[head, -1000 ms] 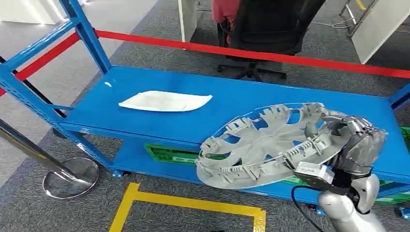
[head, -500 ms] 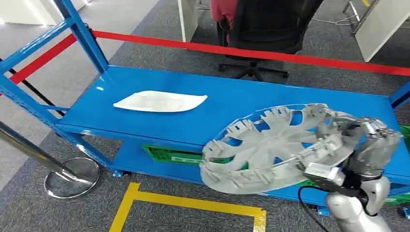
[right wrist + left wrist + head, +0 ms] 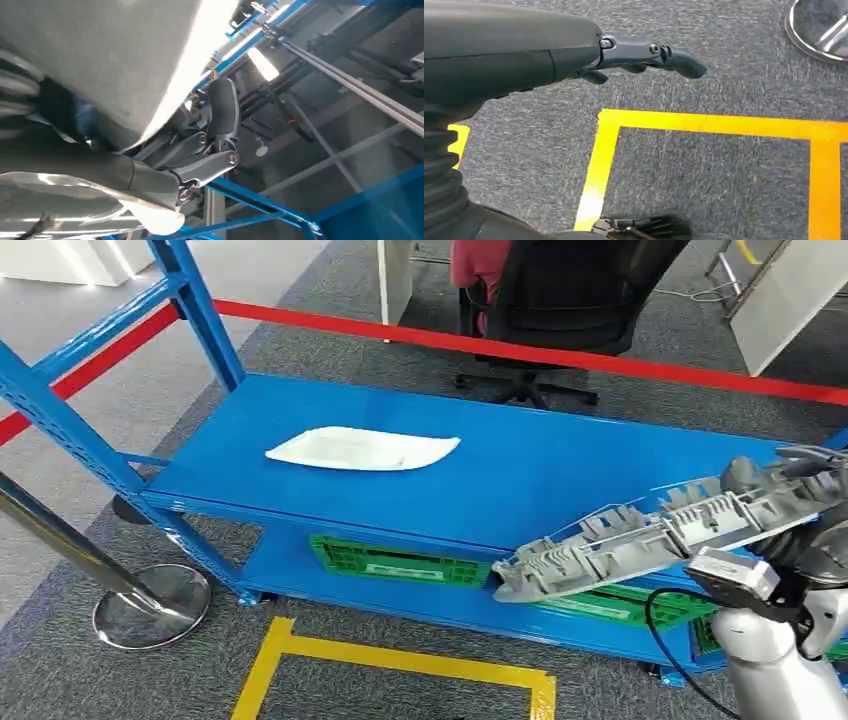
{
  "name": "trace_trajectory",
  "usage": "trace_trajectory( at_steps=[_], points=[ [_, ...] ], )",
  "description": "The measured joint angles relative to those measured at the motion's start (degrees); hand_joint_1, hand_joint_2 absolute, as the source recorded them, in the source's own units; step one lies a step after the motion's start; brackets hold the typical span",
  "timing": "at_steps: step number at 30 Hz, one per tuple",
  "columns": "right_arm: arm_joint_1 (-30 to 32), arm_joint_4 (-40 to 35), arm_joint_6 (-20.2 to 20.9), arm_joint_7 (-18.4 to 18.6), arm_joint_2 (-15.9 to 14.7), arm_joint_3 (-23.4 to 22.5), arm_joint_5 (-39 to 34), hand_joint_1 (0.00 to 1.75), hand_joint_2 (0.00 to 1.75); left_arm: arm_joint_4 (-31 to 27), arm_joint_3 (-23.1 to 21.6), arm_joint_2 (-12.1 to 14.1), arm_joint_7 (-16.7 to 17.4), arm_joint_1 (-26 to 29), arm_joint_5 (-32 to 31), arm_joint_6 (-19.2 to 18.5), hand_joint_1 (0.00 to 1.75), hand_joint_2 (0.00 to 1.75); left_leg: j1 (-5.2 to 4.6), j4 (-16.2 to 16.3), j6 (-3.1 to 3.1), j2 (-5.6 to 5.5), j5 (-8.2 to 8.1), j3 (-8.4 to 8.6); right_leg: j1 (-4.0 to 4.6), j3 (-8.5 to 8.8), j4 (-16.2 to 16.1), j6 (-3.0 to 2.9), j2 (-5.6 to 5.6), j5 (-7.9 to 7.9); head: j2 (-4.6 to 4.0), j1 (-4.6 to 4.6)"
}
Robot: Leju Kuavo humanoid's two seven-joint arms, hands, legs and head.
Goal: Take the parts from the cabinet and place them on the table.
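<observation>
The right hand gripped a grey wheel cover by its rim, held nearly edge-on above the blue bench's front edge at four o'clock. The left hand hung empty, fingers loosely extended. A white tray lay at ten o'clock.

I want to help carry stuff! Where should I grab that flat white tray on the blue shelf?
Take the white tray by its long near rim, coming from the front of the blue shelf. It lies flat and shallow, so probably slide fingers under that edge. The right robot hand holds the grey wheel cover well to one side.
</observation>
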Motion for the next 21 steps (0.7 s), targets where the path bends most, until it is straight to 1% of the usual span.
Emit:
trace_trajectory(
  at_steps=[1, 2, 3, 4, 5, 6, 7, 8, 9, 10, 11, 12, 13, 14, 15, 16, 17, 18, 19, 20, 21],
  points=[
    [-0.12, 0.00, 0.00, 0.00, -0.02, 0.02, 0.13, 1.75, 1.75, 0.00, 0.00, 0.00, 0.00, 0.01, 0.00, 0.00, 0.00, 1.75, -0.08, 0.01, 0.03, -0.01, -0.02, 0.07, 0.06, 0.33, -1.02, -0.13, 0.00, 1.34, 0.00, 0.00],
    [-0.37, 0.00, 0.00, 0.00, -0.13, 0.07, 0.28, 1.75, 1.75, 0.00, 0.00, 0.00, 0.00, -0.02, 0.00, 0.00, 0.00, 1.75, -0.15, 0.04, 0.05, -0.05, -0.05, 0.17, 0.12, 1.97, -4.69, -0.29, -0.01, 3.91, 0.00, 0.02],
    [-0.67, 0.00, 0.00, 0.00, -0.24, 0.15, 0.48, 1.75, 1.75, 0.00, 0.00, 0.00, 0.00, -0.04, 0.00, 0.00, 0.00, 1.75, -0.17, 0.05, 0.00, -0.11, -0.09, 0.30, 0.15, 4.32, -9.53, -0.54, 0.00, 6.56, 0.00, 0.02],
    [-0.98, -0.02, 0.00, 0.00, -0.37, 0.22, 0.79, 1.75, 1.75, 0.00, 0.00, 0.00, 0.00, -0.09, -0.09, 0.00, 0.00, 1.75, -0.21, 0.13, -0.13, -0.14, -0.18, 0.41, 0.20, 6.77, -14.50, -0.76, 0.00, 8.74, 0.00, 0.02],
    [-1.31, -0.04, 0.00, 0.00, -0.50, 0.37, 0.94, 1.75, 1.75, 0.00, 0.00, -0.02, 0.00, -0.13, -0.13, 0.00, 0.00, 1.75, -0.60, 0.28, -0.40, -0.17, -0.33, 0.17, 0.44, 8.21, -16.63, -0.78, 0.05, 7.75, 0.00, -0.04],
    [-1.60, -0.20, 0.00, 0.04, -0.59, 0.50, 1.18, 1.75, 1.75, 0.00, 0.00, 0.00, 0.02, -0.19, -0.15, 0.00, 0.00, 1.75, -0.60, 0.60, -0.61, -0.21, -0.27, -0.16, 0.40, 8.41, -17.21, -0.86, 0.07, 7.84, 0.00, -0.09],
    [-1.81, -0.20, 0.00, 0.28, -0.74, 0.63, 1.35, 1.75, 1.75, 0.00, 0.00, 0.00, 0.04, -0.14, -0.17, 0.00, 0.00, 1.75, -0.54, 0.48, -0.88, -0.22, -0.08, -0.24, 0.48, 8.23, -17.13, -0.95, 0.16, 7.94, 0.00, -0.08],
    [-2.11, -0.20, 0.00, 0.59, -1.01, 0.77, 1.62, 1.75, 1.75, 0.00, 0.00, -0.02, 0.09, -0.07, -0.20, 0.00, 0.00, 1.75, -0.43, 0.40, -1.02, -0.21, 0.00, -0.19, 0.62, 8.20, -17.04, -1.09, 0.17, 7.95, 0.00, -0.09],
    [-2.44, -0.20, 0.00, 0.81, -1.27, 0.90, 1.88, 1.75, 1.75, 0.00, 0.00, -0.02, 0.09, -0.09, -0.35, 0.00, 0.00, 1.75, -0.49, 0.46, -1.22, -0.23, -0.02, -0.14, 0.50, 8.23, -17.26, -1.33, 0.15, 8.08, 0.00, -0.11],
    [-2.87, -0.20, 0.00, 0.90, -1.40, 1.03, 1.94, 1.75, 1.75, 0.00, 0.00, 0.15, 0.09, -0.12, -0.41, 0.02, 0.00, 1.75, -0.38, 0.94, -1.59, -0.25, -0.67, -0.28, 0.04, 8.50, -17.55, -1.69, -0.09, 8.32, 0.00, 0.02],
    [-3.20, -0.22, 0.00, 0.94, -1.53, 1.07, 2.01, 1.75, 1.75, 0.00, 0.00, 0.13, 0.09, -0.14, -0.50, 0.02, 0.00, 1.75, -0.42, 2.69, -2.05, -0.17, -2.01, -0.92, 0.00, 8.61, -17.57, -2.00, -0.14, 8.26, 0.02, -0.37],
    [-3.38, -0.26, 0.00, 1.03, -1.57, 1.14, 2.03, 1.75, 1.75, 0.00, 0.00, 0.13, 0.09, -0.16, -0.50, 0.02, 0.00, 1.75, -0.21, 6.24, -2.42, -0.14, -4.09, -2.46, -0.02, 8.63, -17.56, -2.11, -0.26, 8.23, 0.00, -0.52],
    [-3.49, -0.26, 0.00, 1.05, -1.60, 1.22, 2.05, 1.75, 1.75, 0.00, 0.00, 0.13, 0.09, -0.13, -0.50, 0.02, 0.00, 1.75, 0.10, 11.43, -2.74, -0.14, -6.47, -4.79, -0.01, 8.65, -17.56, -2.17, -0.33, 8.19, 0.00, -0.50],
    [-3.60, -0.26, 0.00, 1.05, -1.62, 1.38, 2.05, 1.75, 1.75, 0.00, 0.00, 0.11, 0.09, -0.06, -0.50, 0.02, 0.00, 1.75, 0.30, 15.86, -2.97, -0.14, -7.98, -6.87, 0.00, 8.63, -17.54, -2.17, -0.35, 8.18, 0.00, -0.48],
    [-3.64, -0.26, 0.00, 1.07, -1.62, 1.55, 2.05, 1.75, 1.75, 0.00, 0.00, 0.09, 0.09, 0.01, -0.50, 0.02, 0.00, 1.75, 0.46, 17.91, -3.09, -0.13, -8.15, -7.88, -0.01, 8.66, -17.54, -2.17, -0.35, 8.16, 0.00, -0.50],
    [-3.67, -0.26, 0.00, 1.07, -1.62, 1.66, 2.08, 1.75, 1.75, 0.00, 0.00, 0.11, 0.09, 0.04, -0.50, 0.02, 0.00, 1.75, 0.60, 17.36, -3.14, -0.13, -7.02, -7.67, -0.04, 8.76, -17.54, -2.18, -0.33, 8.13, 0.00, -0.50],
    [-3.69, -0.26, 0.00, 1.07, -1.64, 1.73, 2.05, 1.75, 1.75, 0.00, 0.00, 0.13, 0.09, 0.02, -0.50, 0.02, 0.00, 1.75, 0.71, 14.65, -3.11, -0.12, -4.91, -6.54, -0.06, 8.87, -17.54, -2.14, -0.29, 8.09, 0.00, -0.50],
    [-3.71, -0.26, 0.00, 1.11, -1.64, 1.77, 2.06, 1.75, 1.75, 0.00, 0.00, 0.15, 0.09, -0.01, -0.50, 0.02, 0.00, 1.75, 0.75, 10.19, -3.01, -0.11, -2.25, -4.55, -0.10, 9.05, -17.54, -2.01, -0.28, 8.00, 0.00, -0.48],
    [-3.75, -0.26, 0.00, 1.11, -1.66, 1.81, 2.07, 1.75, 1.75, 0.00, 0.00, 0.18, 0.09, -0.01, -0.50, 0.02, 0.00, 1.75, 0.75, 5.14, -2.85, -0.11, 0.28, -2.21, -0.17, 9.29, -17.54, -1.83, -0.27, 7.89, 0.00, -0.52],
    [-3.80, -0.26, 0.00, 1.11, -1.68, 1.86, 2.08, 1.75, 1.75, 0.00, 0.00, 0.18, 0.09, 0.01, -0.50, 0.02, 0.00, 1.75, 0.63, 1.94, -2.61, -0.12, 0.47, -0.56, -0.12, 9.33, -17.55, -1.61, -0.28, 7.78, 0.00, -0.48],
    [-3.87, -0.26, 0.00, 1.11, -1.75, 1.88, 2.05, 1.75, 1.75, 0.00, 0.00, 0.18, 0.11, -0.06, -0.50, 0.02, 0.00, 1.75, 0.40, 0.59, -2.31, -0.14, 0.20, -0.09, 0.22, 9.05, -17.33, -1.22, -0.17, 7.70, 0.00, -0.59]
  ],
)
